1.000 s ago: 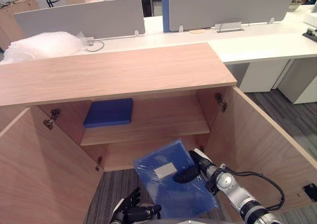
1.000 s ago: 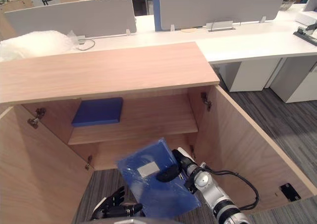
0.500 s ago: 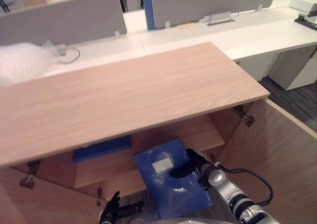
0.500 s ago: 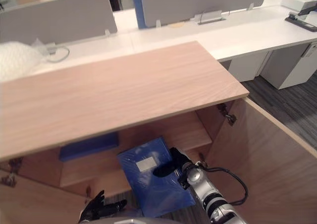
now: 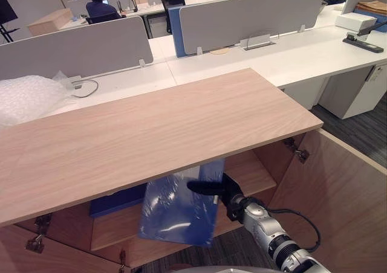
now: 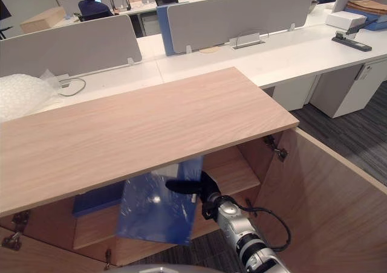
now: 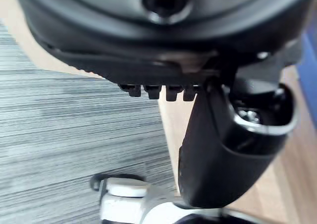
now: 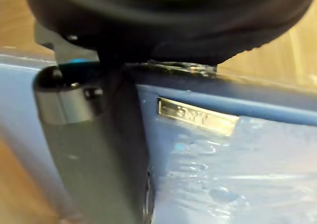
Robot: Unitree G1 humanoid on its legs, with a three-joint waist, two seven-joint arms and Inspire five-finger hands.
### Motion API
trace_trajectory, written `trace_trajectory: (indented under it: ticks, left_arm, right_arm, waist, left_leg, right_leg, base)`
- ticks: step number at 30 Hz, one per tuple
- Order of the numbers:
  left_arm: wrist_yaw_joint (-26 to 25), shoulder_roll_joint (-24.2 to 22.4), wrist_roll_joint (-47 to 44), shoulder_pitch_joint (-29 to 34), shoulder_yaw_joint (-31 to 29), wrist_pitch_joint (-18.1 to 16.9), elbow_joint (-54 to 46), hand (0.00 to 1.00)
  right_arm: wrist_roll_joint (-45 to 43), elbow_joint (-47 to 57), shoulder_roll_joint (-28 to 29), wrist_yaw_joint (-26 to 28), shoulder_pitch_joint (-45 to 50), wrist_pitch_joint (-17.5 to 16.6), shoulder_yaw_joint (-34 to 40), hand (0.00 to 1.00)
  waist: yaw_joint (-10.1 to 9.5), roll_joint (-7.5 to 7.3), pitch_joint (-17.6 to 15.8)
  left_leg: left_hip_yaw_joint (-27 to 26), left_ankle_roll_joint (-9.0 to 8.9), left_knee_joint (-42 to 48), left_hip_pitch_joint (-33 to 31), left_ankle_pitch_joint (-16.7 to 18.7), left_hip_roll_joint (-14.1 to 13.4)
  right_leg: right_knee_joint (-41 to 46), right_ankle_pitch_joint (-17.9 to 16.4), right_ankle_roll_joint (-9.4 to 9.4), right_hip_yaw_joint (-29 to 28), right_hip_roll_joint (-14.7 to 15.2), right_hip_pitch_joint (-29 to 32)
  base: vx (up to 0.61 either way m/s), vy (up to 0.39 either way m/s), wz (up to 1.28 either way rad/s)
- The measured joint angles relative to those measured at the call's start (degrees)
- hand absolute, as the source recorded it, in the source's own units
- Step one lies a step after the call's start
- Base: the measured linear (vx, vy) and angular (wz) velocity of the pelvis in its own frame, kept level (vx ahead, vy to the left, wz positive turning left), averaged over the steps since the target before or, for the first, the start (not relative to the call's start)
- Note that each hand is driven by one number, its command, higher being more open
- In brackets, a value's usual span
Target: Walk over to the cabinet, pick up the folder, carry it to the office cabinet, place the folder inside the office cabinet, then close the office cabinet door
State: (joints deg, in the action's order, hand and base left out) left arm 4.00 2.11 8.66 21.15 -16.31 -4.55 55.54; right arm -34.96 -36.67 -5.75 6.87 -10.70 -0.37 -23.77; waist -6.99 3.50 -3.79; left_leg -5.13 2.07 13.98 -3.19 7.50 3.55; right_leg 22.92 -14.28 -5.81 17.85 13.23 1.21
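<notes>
A translucent blue folder [image 5: 175,209] hangs tilted at the cabinet's opening, with its top edge tucked under the wooden cabinet top [image 5: 151,134]. My right hand [image 5: 211,187] is shut on the folder's right edge, and its thumb [image 8: 94,149] lies across the blue cover [image 8: 237,169]. The folder stands in front of the inner shelf [image 5: 254,170]. My left hand [image 7: 228,149] hangs low over grey carpet beside a wooden edge, relaxed and holding nothing.
A dark blue book [image 5: 118,200] lies on the shelf's left part. The right cabinet door [image 5: 344,194] stands wide open. Bubble wrap [image 5: 30,98] sits on the white desk behind, near grey dividers [image 5: 254,13]. A person [image 5: 97,1] sits far back.
The camera has shifted, so the cabinet top hides more of the inside. My right hand has carried the folder up and forward under the top. The left hand has left the eye views.
</notes>
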Motion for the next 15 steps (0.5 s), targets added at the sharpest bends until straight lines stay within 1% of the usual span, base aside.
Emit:
trace_trajectory:
  ticks: [2,3,5,7,8,9,10,11,12,13,15]
  left_arm:
    - [0.1,-0.6,0.1,1.1,-0.5,0.2,0.0,1.00]
    - [0.1,-0.7,0.5,1.2,-0.6,0.3,0.1,1.00]
    - [0.1,-1.2,1.8,1.1,-0.7,0.4,0.9,1.00]
    - [0.1,-1.5,2.2,1.1,-0.8,0.6,0.9,1.00]
    - [-0.3,-1.5,2.2,1.0,-0.8,0.7,0.9,1.00]
    - [-0.4,-1.5,2.2,0.9,-0.8,0.8,0.8,1.00]
    - [-0.6,-1.5,2.2,0.5,-0.8,0.9,0.8,1.00]
    - [-1.0,-1.6,2.2,-0.2,-0.8,1.0,0.7,1.00]
    - [-1.6,-2.0,2.1,-1.1,-0.7,1.4,0.3,1.00]
    - [-1.8,-2.0,2.1,-1.6,-0.6,1.5,0.3,1.00]
    - [-2.4,-2.2,1.8,-3.2,0.2,1.6,0.0,1.00]
  right_arm:
    - [-7.4,0.0,0.2,-0.1,1.3,0.0,0.2,0.00]
    - [-9.9,0.0,0.4,-0.3,1.3,0.0,0.4,0.00]
    - [-15.8,-0.2,2.4,-1.9,1.3,0.0,2.2,0.00]
    - [-21.3,-0.3,4.7,-3.4,1.3,-0.1,5.1,0.00]
    - [-25.5,-0.3,6.2,-4.3,1.1,-0.8,6.7,0.00]
    - [-27.5,-0.3,7.2,-4.6,0.9,-1.3,7.5,0.00]
    - [-30.5,-0.4,9.1,-5.8,0.3,-2.7,9.5,0.00]
    - [-32.6,-0.5,9.3,-7.1,-0.5,-3.8,10.9,0.00]
    - [-33.5,-0.6,9.6,-8.5,-1.5,-5.9,12.8,0.00]
    - [-34.5,-0.6,9.8,-9.1,-2.3,-6.7,14.2,0.00]
    - [-35.4,-0.6,10.6,-11.3,-6.3,-9.9,19.3,0.00]
  waist:
    - [-0.77,-0.39,0.3]
    - [-0.80,-0.35,0.3]
    - [-1.02,-0.23,0.3]
    - [-2.37,-0.20,0.4]
    - [-2.72,-0.20,0.4]
    - [-2.86,-0.20,0.4]
    - [-3.22,-0.12,0.4]
    - [-4.20,0.15,0.2]
    - [-5.02,0.73,-0.3]
    - [-5.23,1.01,-0.5]
    - [-5.57,2.48,-1.6]
  left_leg:
    - [1.5,-0.32,1.2,-1.0,0.2,-0.3]
    - [1.9,-0.35,1.5,-1.3,0.2,-0.3]
    - [2.9,-0.70,1.6,-1.3,0.4,-0.3]
    - [3.1,-1.04,2.2,-1.8,0.6,-0.3]
    - [3.4,-1.05,2.6,-2.4,0.6,-0.2]
    - [3.6,-1.04,2.9,-2.7,0.7,-0.2]
    - [3.9,-1.04,3.9,-3.5,0.7,-0.1]
    - [4.1,-0.99,5.3,-4.4,0.8,-0.1]
    - [4.3,-1.10,7.5,-5.8,1.1,0.0]
    - [4.3,-1.13,8.7,-6.8,1.4,0.1]
    - [4.6,-0.18,13.1,-11.1,3.2,0.6]
  right_leg:
    - [-1.1,0.0,0.02,2.0,-0.5,-0.7]
    - [-1.5,0.1,0.01,2.5,-0.6,-0.9]
    - [-2.7,0.2,-0.28,3.9,-0.8,-2.2]
    - [-3.4,0.3,-0.32,4.2,-1.0,-2.5]
    - [-3.6,0.3,-0.29,4.8,-1.0,-2.5]
    - [-3.6,0.3,-0.29,5.1,-1.0,-2.5]
    - [-3.5,0.3,-0.29,5.6,-0.9,-2.4]
    - [-2.9,0.2,-0.29,6.0,-0.7,-2.2]
    - [-1.3,-0.3,-0.07,6.9,-0.3,-1.7]
    - [-0.1,-0.9,-0.06,7.2,0.1,-1.1]
    - [6.4,-3.8,0.15,8.1,2.1,2.9]
  base:
    - [0.11,-0.100,0.38]
    - [0.09,-0.056,0.34]
    - [0.08,-0.034,0.27]
    - [0.06,-0.015,0.13]
    - [0.05,-0.014,0.17]
    - [0.03,-0.014,0.24]
    - [0.01,-0.011,0.24]
    - [-0.04,0.001,0.36]
    - [-0.06,0.007,0.33]
    - [-0.11,0.007,0.40]
    - [-0.14,-0.004,0.42]
